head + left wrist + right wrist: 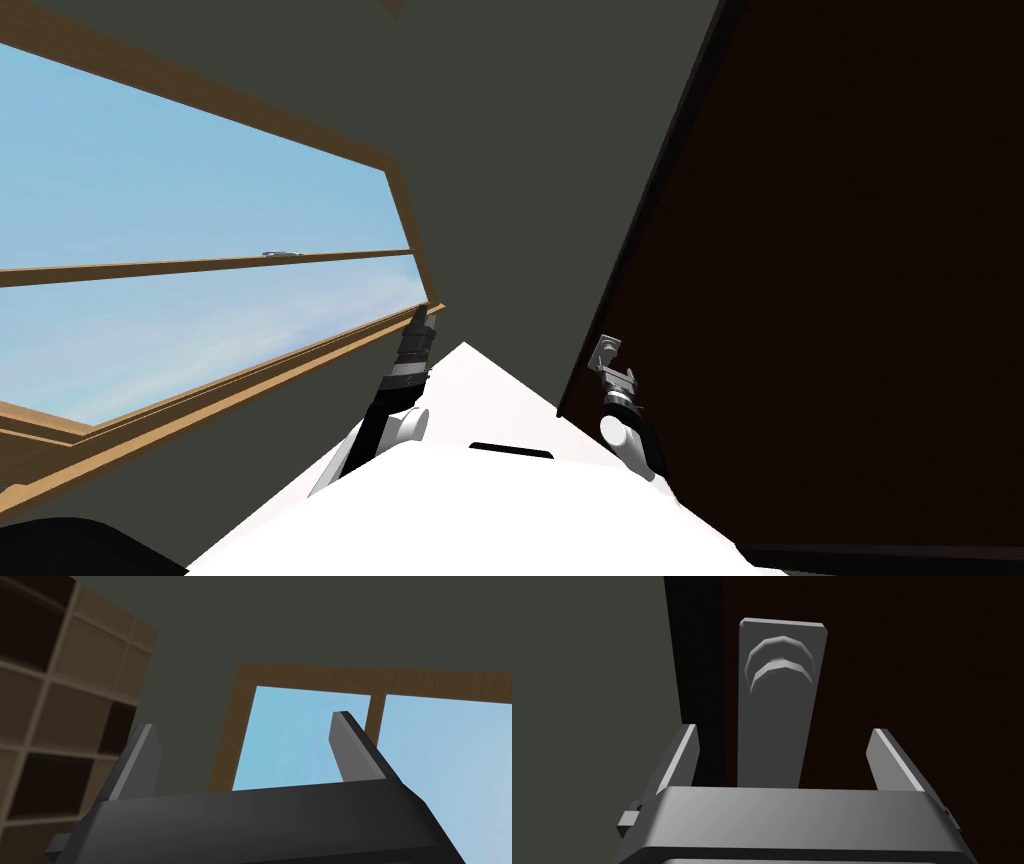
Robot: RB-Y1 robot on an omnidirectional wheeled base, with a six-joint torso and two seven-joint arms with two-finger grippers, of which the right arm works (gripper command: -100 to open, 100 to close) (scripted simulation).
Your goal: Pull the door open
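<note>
- At the door's [850, 300] edge nearest the dark grey-green wall [520, 150], the right gripper [782, 736] points straight at the dark brown panel. The head view puts it just inside that edge.
- Its two blade fingers [682, 751] are spread wide, roughly a third of the wrist view apart, and nothing is pinched between them.
- Between those fingers, reaching on past their tips, lies a grey handle plate [777, 711] — a long flat strip fixed to the door close to the same edge.
- A gap of dark door shows on each side of the plate, so neither finger presses it. The gap on the wall side is narrower than the other.
- Toward the plate's far end sits a round collar [780, 663], raised from the plate and lit along its curved rim.
- The door itself is very dark brown, almost black, and takes up the right side of the head view. A thin black strip [697, 676] runs where its edge meets the wall, and I cannot tell whether the door stands ajar.
- The left gripper [420, 320] is up on the other side of the chest, well apart from the door and beside the lower corner of a wood-framed window [200, 250]. Its fingers are spread too — they hold nothing.
</note>
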